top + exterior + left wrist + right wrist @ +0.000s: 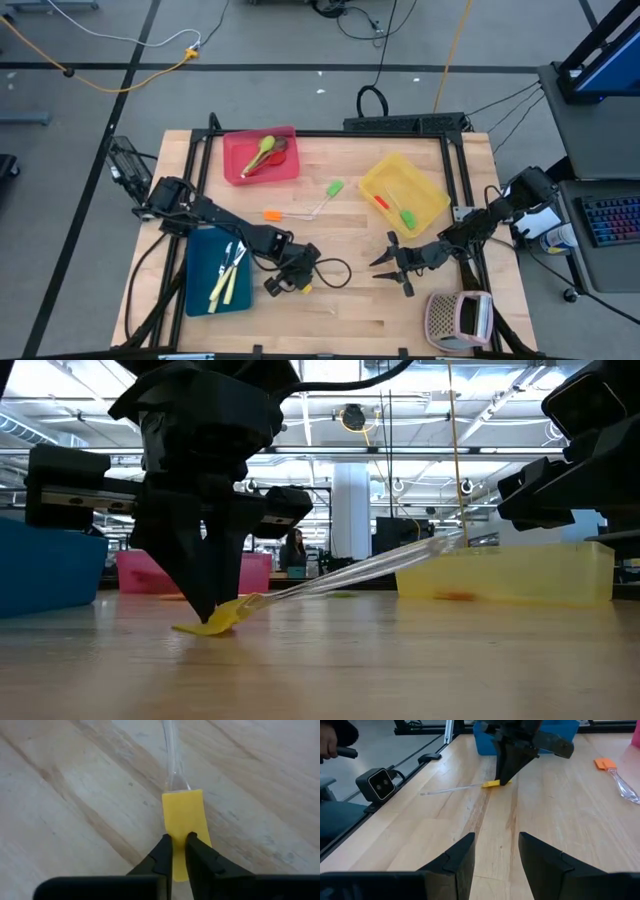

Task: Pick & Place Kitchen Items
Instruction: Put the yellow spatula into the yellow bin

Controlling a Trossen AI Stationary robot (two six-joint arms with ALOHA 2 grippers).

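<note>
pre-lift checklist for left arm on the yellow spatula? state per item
1. Left gripper closed on the yellow spatula head: ok, fingers pinch its edge.
2. Grip depth: not ok, only the near end of the head sits between the fingers; it may slip.
3. Clear handle free: ok, it angles up off the table, nothing on it.
4. Right gripper out of the way: ok, open and hovering apart from the spatula.
5. Yellow tray has room: ok, only two spatulas inside.
6. Path to a tray: cannot tell which tray is meant.
</note>
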